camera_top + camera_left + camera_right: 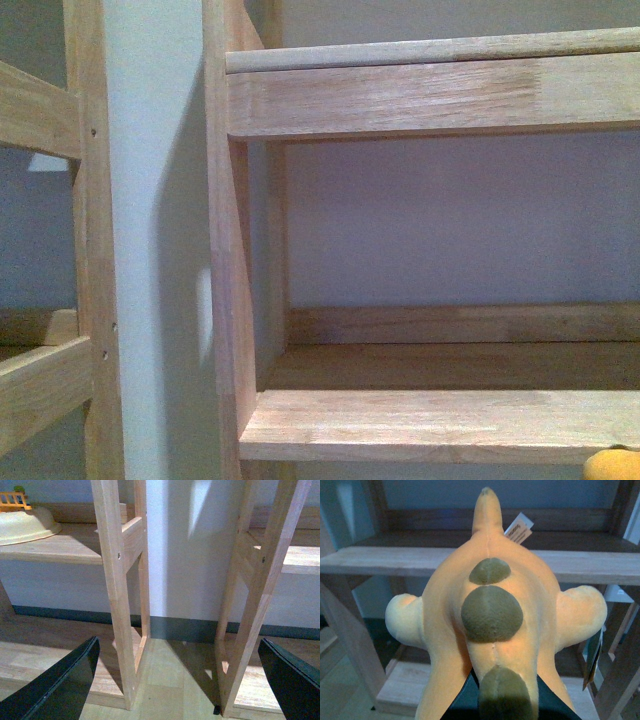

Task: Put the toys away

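In the front view you see only a sliver of the plush toy [612, 466], at the lower right corner of the frame just below the front edge of the shelf board [420, 420]. That bay stands open up to the rail [430, 95] across the top. The upright [228, 300] left of centre is the edge to mind.

In the left wrist view, your left gripper [177, 680] is spread wide with nothing between its fingers. It faces the gap between two shelf frames, with a cream bowl [25, 526] on a shelf off to one side.

In the right wrist view, your right gripper [506, 705] is clenched on the plush toy [490, 612], held in front of a shelf. Judge the toy light, soft and squashy. It will likely flop, so grip the thick body, and watch that its side limbs don't snag the uprights.
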Robot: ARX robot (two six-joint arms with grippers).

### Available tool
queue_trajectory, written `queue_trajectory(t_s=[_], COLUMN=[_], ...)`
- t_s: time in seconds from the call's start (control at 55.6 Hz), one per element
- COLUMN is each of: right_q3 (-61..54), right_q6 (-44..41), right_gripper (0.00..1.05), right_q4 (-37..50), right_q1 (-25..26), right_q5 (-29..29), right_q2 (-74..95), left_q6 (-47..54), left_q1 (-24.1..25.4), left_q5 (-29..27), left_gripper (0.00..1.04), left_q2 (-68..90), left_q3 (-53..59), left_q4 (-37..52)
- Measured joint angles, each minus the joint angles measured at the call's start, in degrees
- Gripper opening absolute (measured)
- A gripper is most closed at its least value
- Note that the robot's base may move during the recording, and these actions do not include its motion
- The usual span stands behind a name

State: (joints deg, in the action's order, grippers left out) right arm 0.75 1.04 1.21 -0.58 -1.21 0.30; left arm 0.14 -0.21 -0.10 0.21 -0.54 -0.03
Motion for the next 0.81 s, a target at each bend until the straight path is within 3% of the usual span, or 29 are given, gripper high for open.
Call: queue_trajectory(t_s=[0.467,0.647,0.809], right_q3=[9.4,13.5,17.4], right_q6=[0.3,-0.5,-0.4], right_gripper=[0.06,0.06,0.06], right_q4=[4.0,4.3,4.2], right_q1=[-5.3,-5.7,-3.1], right_q5=[-9.5,-10.2,-8.9], right_q2=[8.8,11.7,13.9], left_q6=[0.0,0.0,0.0], left_q1=[0.0,0.0,0.0], left_q5=[0.0,0.0,0.0], left_gripper=[0.98,0.98,0.98], left_q2=[0.0,0.0,0.0], left_q3=[0.0,0.0,0.0], left_q4=[0.0,0.0,0.0])
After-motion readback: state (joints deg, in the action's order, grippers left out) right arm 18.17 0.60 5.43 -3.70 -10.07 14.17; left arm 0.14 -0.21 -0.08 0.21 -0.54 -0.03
